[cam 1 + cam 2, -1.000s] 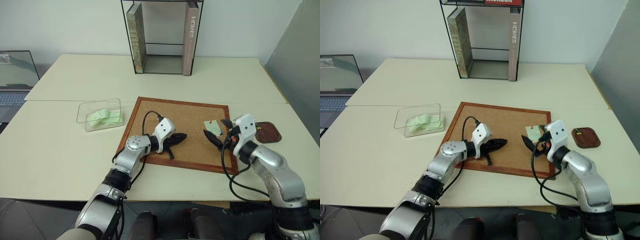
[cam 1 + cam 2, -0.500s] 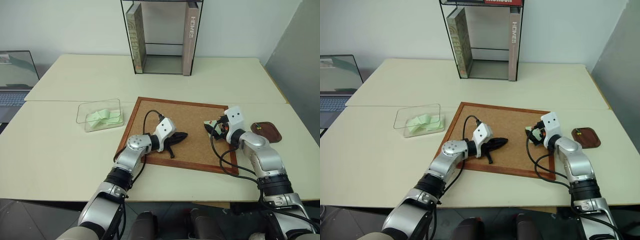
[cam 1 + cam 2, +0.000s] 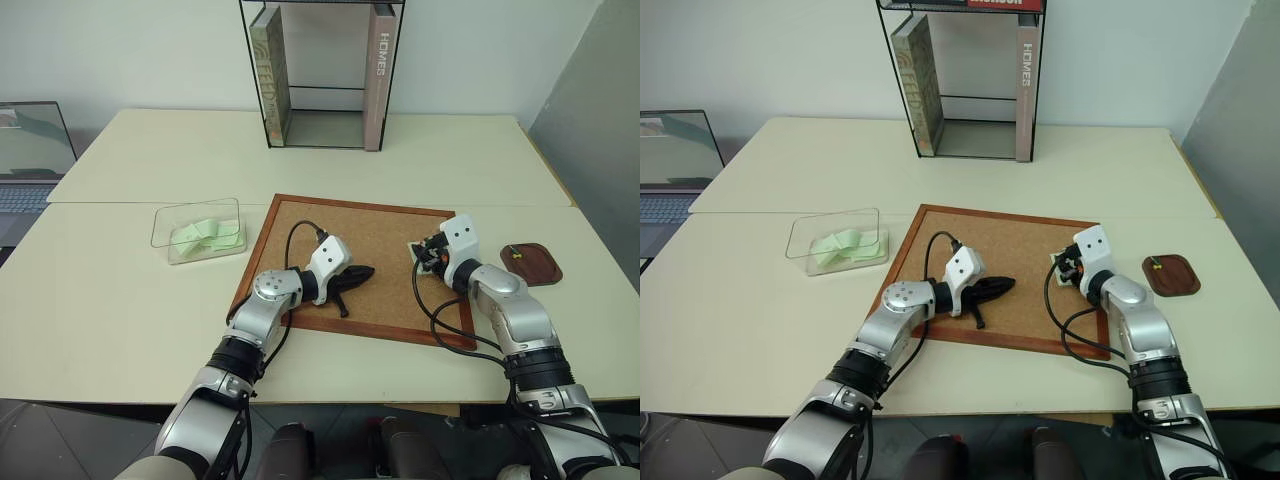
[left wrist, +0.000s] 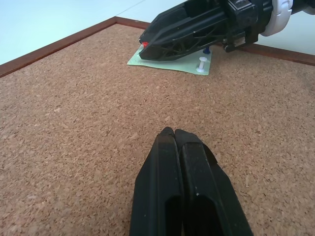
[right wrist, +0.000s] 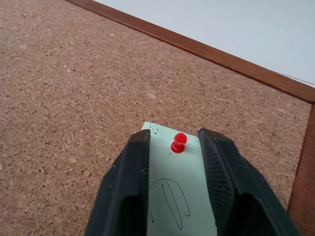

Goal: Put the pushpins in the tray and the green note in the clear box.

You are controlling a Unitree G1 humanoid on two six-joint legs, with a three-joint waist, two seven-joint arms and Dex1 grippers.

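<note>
One red pin [image 5: 178, 142] stands in the green note [image 5: 172, 196] on the corkboard [image 3: 370, 262], framed by the right end effector [image 5: 173, 143], which has reached in and narrowed without yet pinching. Left end effector [image 4: 173, 135] rests pressed together. Extraction looks imminent; the tray [image 3: 530, 263] waits nearby.

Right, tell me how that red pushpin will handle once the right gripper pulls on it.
The red pushpin stands stuck through the green note into the corkboard, so it probably resists at first. Its tiny, smooth head could slip between the fingers. The thin note may lift with it.
</note>
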